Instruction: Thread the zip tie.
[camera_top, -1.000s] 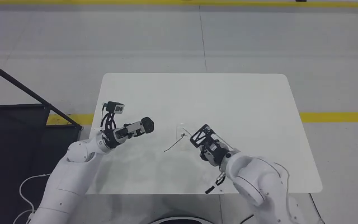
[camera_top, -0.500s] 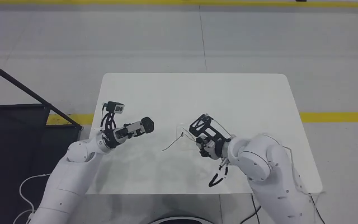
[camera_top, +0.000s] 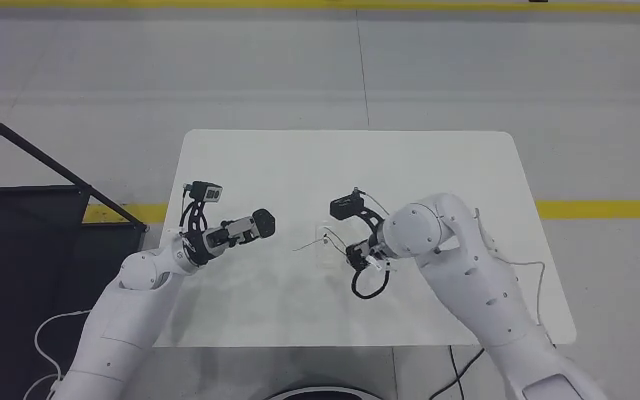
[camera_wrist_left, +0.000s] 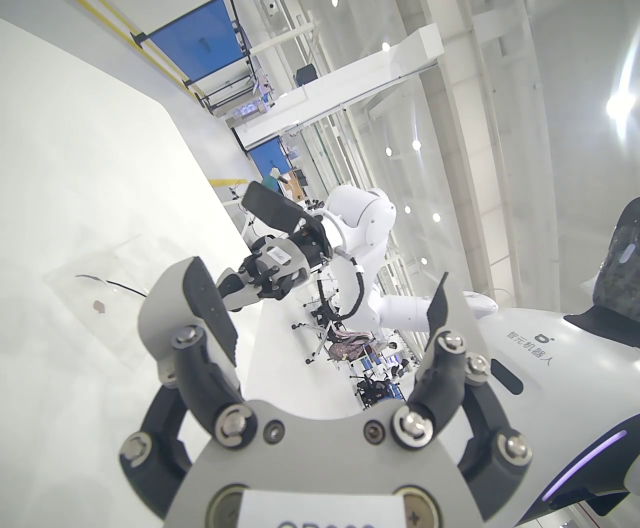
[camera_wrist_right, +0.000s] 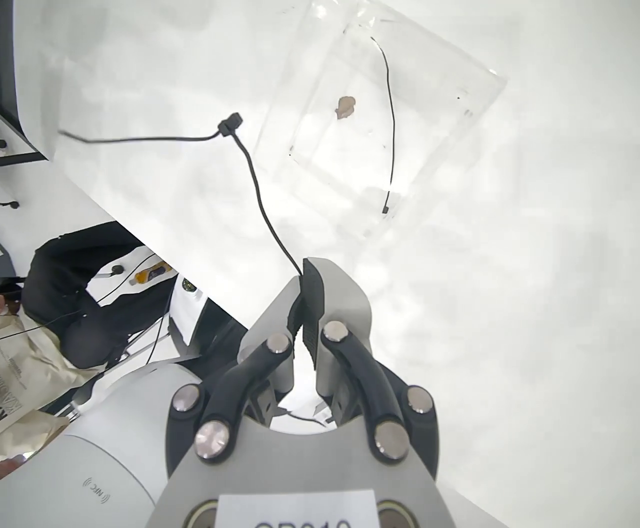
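Broadly, a pale floor (camera_top: 300, 70) crossed by a yellow line (camera_top: 590, 208) surrounds the white tabletop (camera_top: 450, 180), above which the left jaws stand wide open, well apart from the right jaws. The right jaws are closed on the strap of the black zip tie (camera_wrist_right: 255, 190), which runs out from them to its small head and on past it. Just beyond them lies a clear plastic sheet (camera_wrist_right: 440, 100) carrying a second thin black tie (camera_wrist_right: 391, 130) and a small brownish speck (camera_wrist_right: 345, 106).

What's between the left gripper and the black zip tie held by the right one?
White table and a clear plastic sheet: in the top view these lie between the open left gripper and the thin black plastic zip tie pinched in the right gripper.
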